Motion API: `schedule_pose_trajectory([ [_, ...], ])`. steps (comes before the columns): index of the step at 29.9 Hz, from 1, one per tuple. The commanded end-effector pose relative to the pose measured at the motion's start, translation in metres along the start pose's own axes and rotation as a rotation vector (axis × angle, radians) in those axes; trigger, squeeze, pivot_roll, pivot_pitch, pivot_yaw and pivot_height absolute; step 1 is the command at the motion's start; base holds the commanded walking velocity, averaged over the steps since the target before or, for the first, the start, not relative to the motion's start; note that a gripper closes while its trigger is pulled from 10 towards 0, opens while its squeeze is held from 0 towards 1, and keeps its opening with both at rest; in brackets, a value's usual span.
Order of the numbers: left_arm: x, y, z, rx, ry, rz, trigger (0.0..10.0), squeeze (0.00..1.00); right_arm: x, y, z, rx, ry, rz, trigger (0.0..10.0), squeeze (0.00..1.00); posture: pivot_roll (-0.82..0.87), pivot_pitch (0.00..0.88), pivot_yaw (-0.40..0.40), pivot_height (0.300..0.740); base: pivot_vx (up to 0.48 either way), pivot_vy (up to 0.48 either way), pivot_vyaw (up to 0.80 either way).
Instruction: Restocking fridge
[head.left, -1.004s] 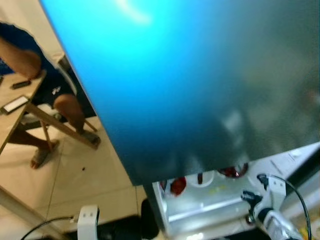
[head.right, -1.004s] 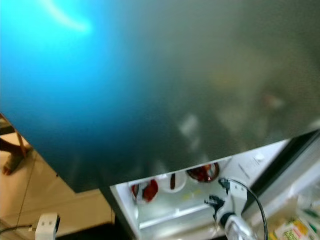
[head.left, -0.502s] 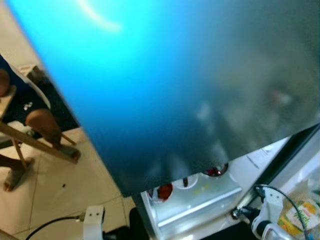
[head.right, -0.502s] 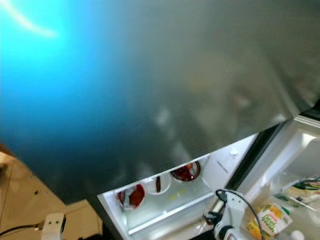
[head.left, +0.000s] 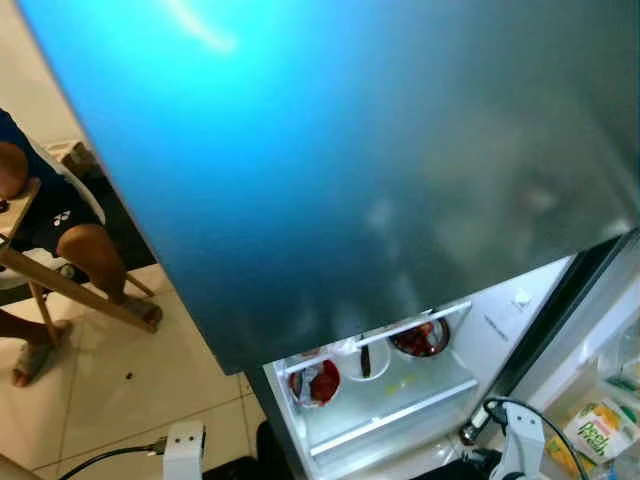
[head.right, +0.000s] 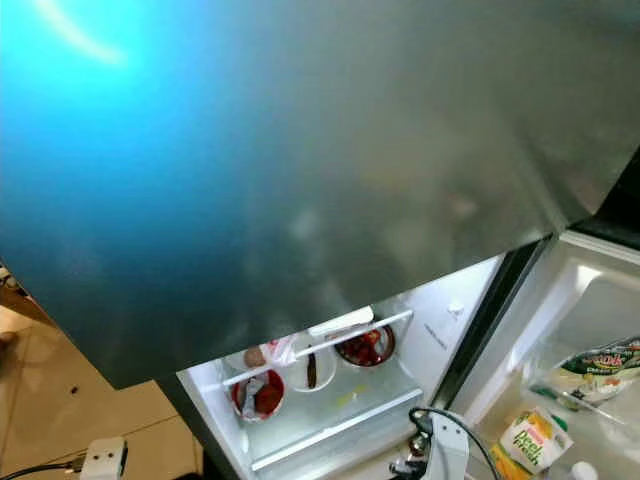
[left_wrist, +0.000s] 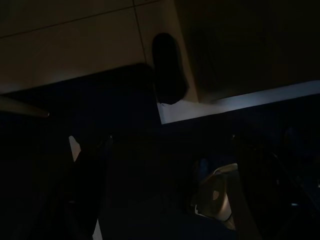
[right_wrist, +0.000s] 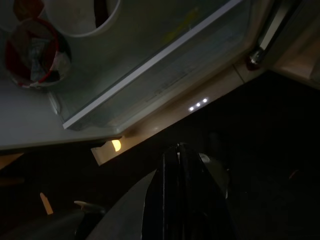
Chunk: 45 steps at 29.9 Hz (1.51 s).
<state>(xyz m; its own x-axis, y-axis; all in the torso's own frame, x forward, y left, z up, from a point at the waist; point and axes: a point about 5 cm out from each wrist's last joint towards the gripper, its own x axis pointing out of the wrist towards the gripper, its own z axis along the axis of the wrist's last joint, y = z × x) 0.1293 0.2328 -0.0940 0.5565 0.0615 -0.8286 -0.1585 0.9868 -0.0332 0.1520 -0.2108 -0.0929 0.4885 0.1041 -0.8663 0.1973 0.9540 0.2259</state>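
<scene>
Gaping fridge door (head.left: 380, 150), blue-grey sheen, red-filled cups (head.right: 366, 345) on shelf, right hand (right_wrist: 181, 165) pinched closed.

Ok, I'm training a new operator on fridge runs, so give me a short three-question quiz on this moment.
1. True or false: the fridge door stands open.
2. Where does the juice carton lie: A) on the door shelf, B) inside the fridge, to the right, C) on the floor?
3. What sits on the shelf inside the fridge?

Key
1. True.
2. A.
3. Round tubs, two with red contents, one white. The right hand hangs below, fingers together.
</scene>
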Motion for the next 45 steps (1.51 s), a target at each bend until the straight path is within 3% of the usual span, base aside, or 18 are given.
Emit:
schedule_pose_trajectory([
  [1,-0.001,0.005,0.000,-0.003,0.009,0.015,10.0,0.00,0.001,0.006,-0.015,-0.033,0.049,-0.001,10.0,0.00,-0.06,0.000,0.058,0.740,-0.307,0.000,0.00],
  [5,0.000,0.009,0.010,0.021,-0.025,0.020,10.0,0.00,0.000,0.006,-0.025,-0.067,0.088,0.005,10.0,0.00,-0.03,0.000,0.041,0.740,-0.307,0.000,0.00],
  [10,0.000,0.014,0.016,-0.025,-0.047,0.052,10.0,0.00,-0.005,-0.007,-0.032,-0.111,0.133,-0.030,10.0,0.00,-0.02,0.000,0.051,0.740,-0.319,0.000,0.00],
  [15,-0.001,0.019,0.015,-0.028,-0.042,0.057,10.0,0.00,-0.002,-0.007,-0.012,-0.107,0.072,-0.040,10.0,0.00,-0.04,0.000,0.058,0.740,-0.316,0.000,0.00],
  [21,-0.001,0.009,0.002,-0.043,0.001,0.053,10.0,0.00,-0.004,-0.012,-0.005,-0.095,0.057,-0.070,10.0,0.00,-0.05,0.000,0.012,0.740,-0.320,0.000,0.00],
  [26,0.001,-0.003,-0.003,-0.052,0.013,0.035,10.0,0.00,-0.007,-0.023,-0.007,-0.155,0.091,-0.092,10.0,0.00,-0.07,0.000,-0.050,0.740,-0.326,0.000,0.00],
  [31,0.001,-0.012,-0.008,-0.120,0.008,0.033,10.0,0.00,-0.010,-0.029,-0.010,-0.224,0.129,-0.092,10.0,0.00,-0.08,0.000,-0.065,0.740,-0.344,0.000,0.00],
  [39,-0.002,-0.014,-0.021,-0.138,0.049,0.037,10.0,0.00,-0.007,-0.024,0.006,-0.250,0.096,-0.072,10.0,0.00,-0.09,0.000,-0.050,0.740,-0.344,0.000,0.00],
  [45,-0.002,-0.006,-0.017,-0.111,0.041,0.048,10.0,0.00,-0.007,-0.022,-0.001,-0.256,0.114,-0.068,10.0,0.00,-0.08,0.000,-0.032,0.740,-0.358,0.000,0.00],
])
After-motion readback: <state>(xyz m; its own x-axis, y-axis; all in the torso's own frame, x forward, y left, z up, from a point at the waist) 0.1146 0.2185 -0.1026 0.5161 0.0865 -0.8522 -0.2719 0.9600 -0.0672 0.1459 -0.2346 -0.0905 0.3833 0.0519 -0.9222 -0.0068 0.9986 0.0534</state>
